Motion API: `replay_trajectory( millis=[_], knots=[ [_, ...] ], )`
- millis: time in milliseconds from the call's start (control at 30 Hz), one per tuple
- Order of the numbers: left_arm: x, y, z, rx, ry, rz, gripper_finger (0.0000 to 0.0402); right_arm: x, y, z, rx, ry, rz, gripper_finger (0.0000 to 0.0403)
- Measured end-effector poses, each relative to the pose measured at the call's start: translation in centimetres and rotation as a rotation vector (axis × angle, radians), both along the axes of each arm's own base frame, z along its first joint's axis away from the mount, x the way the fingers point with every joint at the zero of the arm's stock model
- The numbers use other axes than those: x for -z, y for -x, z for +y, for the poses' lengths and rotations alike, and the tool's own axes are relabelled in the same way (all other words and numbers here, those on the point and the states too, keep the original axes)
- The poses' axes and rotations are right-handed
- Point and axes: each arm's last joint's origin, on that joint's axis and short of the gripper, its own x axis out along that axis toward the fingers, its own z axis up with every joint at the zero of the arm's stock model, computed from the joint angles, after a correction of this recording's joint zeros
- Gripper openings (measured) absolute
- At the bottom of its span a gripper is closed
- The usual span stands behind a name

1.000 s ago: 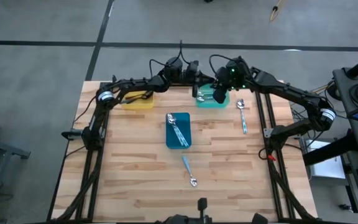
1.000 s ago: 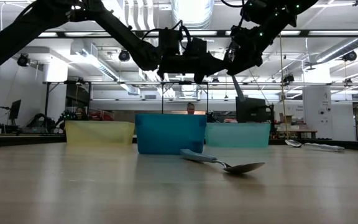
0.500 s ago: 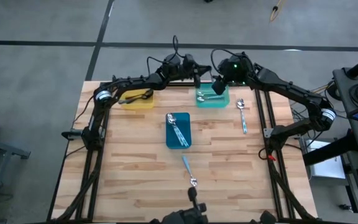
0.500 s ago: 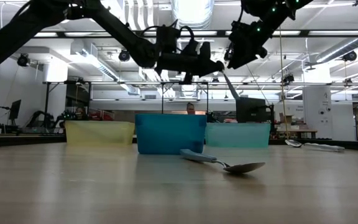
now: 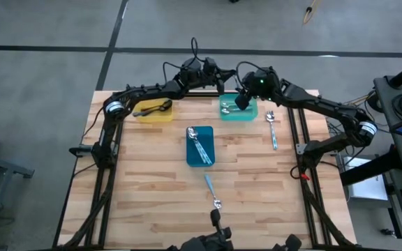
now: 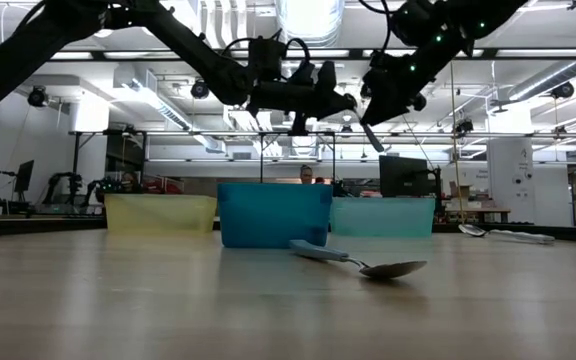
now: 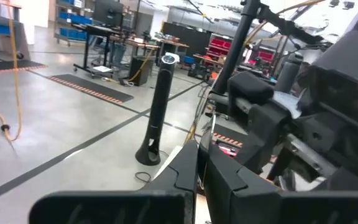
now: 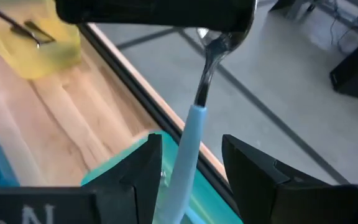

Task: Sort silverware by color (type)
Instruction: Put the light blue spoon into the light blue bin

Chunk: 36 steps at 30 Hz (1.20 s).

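A blue-handled spoon (image 8: 188,146) stood between the spread fingers of the right hand (image 8: 191,177), above the teal tray (image 5: 236,109).

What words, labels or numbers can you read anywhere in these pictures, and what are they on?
None can be read for certain.
Pale upside-down letters show on the right gripper's dark housing in the right wrist view, cut off by the picture's edge.
The yellow, blue and teal plastic trays show no labels.

Blue-handled spoons (image 5: 201,148) fill the blue tray (two (image 5: 212,191) lie loose).
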Motion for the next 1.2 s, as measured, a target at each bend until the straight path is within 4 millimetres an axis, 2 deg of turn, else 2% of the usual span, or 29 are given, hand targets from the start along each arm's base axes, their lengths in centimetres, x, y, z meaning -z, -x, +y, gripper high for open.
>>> replay_trajectory(
  millis=[267,900,1033,1200],
  knots=[
    [0.0,0.0,-0.1,0.038,0.021,-0.006,0.0,1.1,-0.1,-0.3,0.043,0.076,-0.047,0.0139],
    [-0.2,-0.7,-1.3,0.073,0.033,-0.03,0.0,0.7,-0.3,-0.5,0.048,0.146,-0.073,0.0059],
    [-0.2,-0.7,-1.3,0.075,0.034,-0.03,0.0,0.8,-0.3,-0.4,0.042,0.145,-0.064,0.002],
    [-0.2,-0.7,-1.3,0.078,0.036,-0.029,0.0,0.9,-0.2,-0.4,0.04,0.136,-0.061,0.0016]
  ],
)
